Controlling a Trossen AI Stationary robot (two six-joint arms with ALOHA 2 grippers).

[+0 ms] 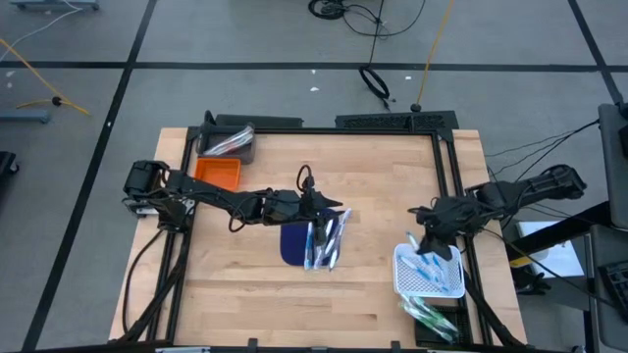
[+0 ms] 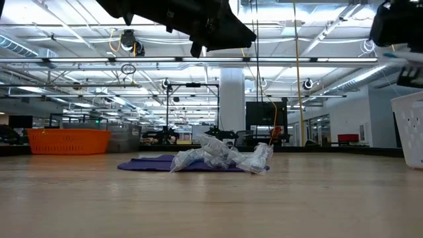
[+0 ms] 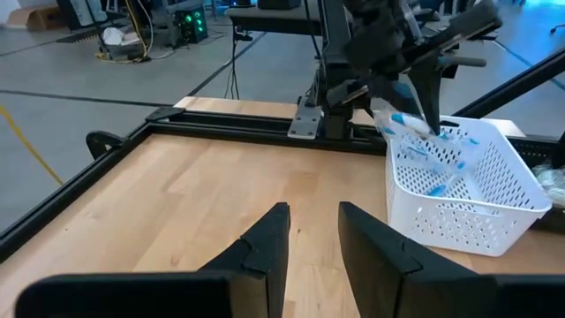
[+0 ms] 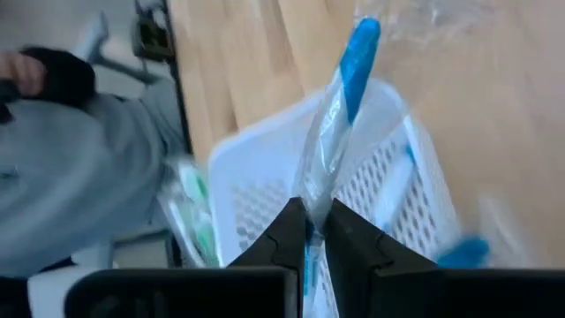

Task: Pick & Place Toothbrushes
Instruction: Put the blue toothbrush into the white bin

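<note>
Several clear-wrapped toothbrushes [image 1: 322, 242] lie in a heap on the dark blue mat [image 1: 292, 245] at the table's middle; the low view shows the heap [image 2: 221, 157] too. My left gripper [image 3: 313, 221] hovers above them, open, with nothing between its fingers. My right gripper [image 4: 313, 212] is at the table's right, over the white basket [image 1: 428, 275], shut on a wrapped blue toothbrush [image 4: 340, 115]. More toothbrushes [image 3: 433, 168] lie inside the basket. My right gripper pinches the wrapped blue toothbrush between its two fingers near its middle [image 4: 311, 199]. The fingers lie along the toothbrush, slanting down from above. One part sticks out past the fingertips, its blue end [image 4: 357, 53] farthest out, past the basket's rim, over the table.
An orange bin [image 1: 218, 174] and a dark bin [image 1: 228, 142] stand at the far left. Green wrapped toothbrushes [image 1: 432, 319] lie near the basket at the table's near right corner. A person's grey sleeve [image 4: 79, 168] shows beyond the right edge. A black frame [image 1: 446, 167] rims the table.
</note>
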